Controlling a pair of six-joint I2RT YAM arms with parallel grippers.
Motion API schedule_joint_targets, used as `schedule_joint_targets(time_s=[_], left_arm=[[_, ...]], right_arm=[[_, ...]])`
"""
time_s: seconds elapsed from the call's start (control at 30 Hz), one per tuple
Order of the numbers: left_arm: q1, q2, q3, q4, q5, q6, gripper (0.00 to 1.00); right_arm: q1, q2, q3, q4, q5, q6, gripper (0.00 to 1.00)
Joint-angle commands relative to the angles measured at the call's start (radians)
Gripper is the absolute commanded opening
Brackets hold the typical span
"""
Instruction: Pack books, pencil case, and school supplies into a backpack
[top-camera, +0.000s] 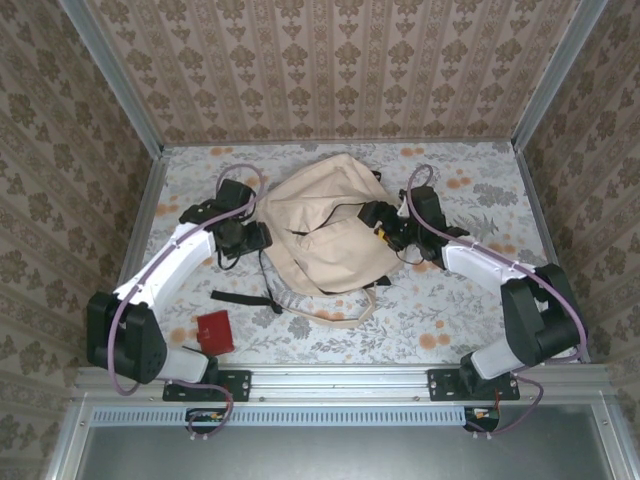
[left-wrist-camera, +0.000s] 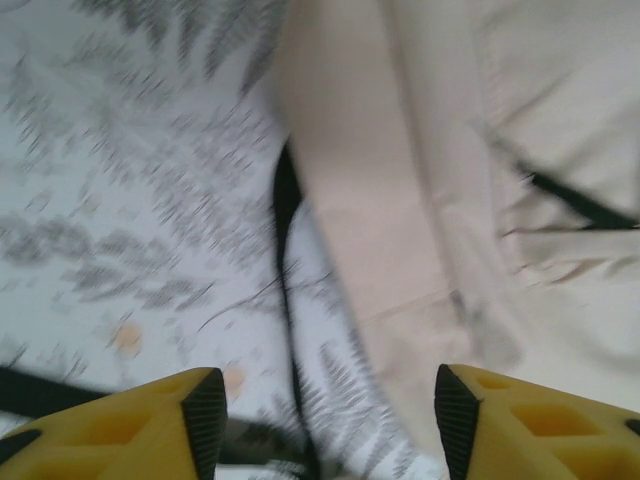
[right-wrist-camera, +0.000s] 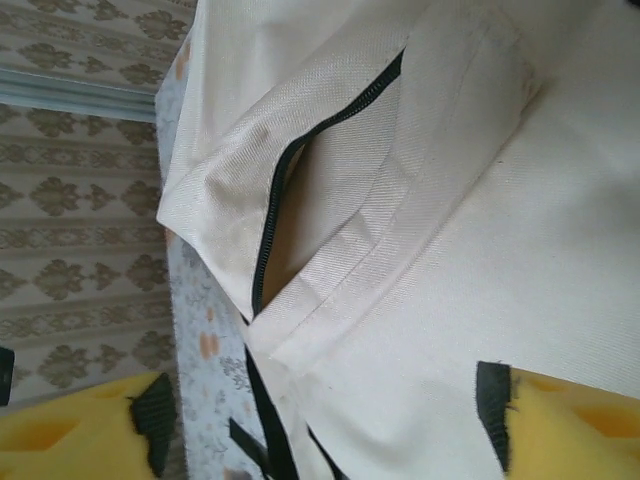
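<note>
The cream-beige backpack (top-camera: 325, 225) lies flat in the middle of the table, its black zipper (right-wrist-camera: 272, 215) partly undone. My left gripper (top-camera: 250, 238) hovers at the backpack's left edge, open; in the left wrist view nothing sits between its fingers (left-wrist-camera: 330, 425), with backpack cloth (left-wrist-camera: 400, 200) and a black strap (left-wrist-camera: 285, 250) below. My right gripper (top-camera: 375, 222) is open over the backpack's right side, its black pads (right-wrist-camera: 492, 415) wide apart above bare fabric (right-wrist-camera: 480, 250). The small red school supplies item (top-camera: 214, 332) lies near the left arm's base. The books and the pencil case are out of view.
A loose black strap (top-camera: 245, 298) trails from the backpack toward the front left, and a beige strap (top-camera: 340, 318) loops along its near edge. Patterned walls (top-camera: 330, 70) enclose the floral table (top-camera: 470, 310) on three sides. A metal rail (top-camera: 340, 380) runs along the near edge.
</note>
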Motion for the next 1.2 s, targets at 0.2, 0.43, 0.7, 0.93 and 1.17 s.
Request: schedule_joint_targets(time_s=[0.2, 0.43, 0.7, 0.93, 1.17], left_arm=[[-0.015, -0.09, -0.224, -0.202, -0.136, -0.164, 0.77], [-0.015, -0.139, -0.391, -0.134, -0.122, -0.301, 0.82], [-0.014, -0.153, -0.48, -0.001, -0.051, -0.351, 0.86], [-0.005, -0.092, -0.411, 0.194, 0.043, -0.247, 0.86], [0.041, 0.013, -0.259, 0.167, 0.062, -0.128, 0.85]], right_arm=[[0.0, 0.008, 0.077, -0.121, 0.034, -0.101, 0.91], [-0.001, 0.061, 0.094, -0.084, -0.024, -0.067, 0.92], [-0.001, 0.074, 0.092, -0.072, -0.029, -0.042, 0.91], [0.0, 0.082, 0.103, -0.067, -0.049, -0.025, 0.9], [0.001, 0.057, 0.085, -0.063, -0.049, -0.016, 0.89]])
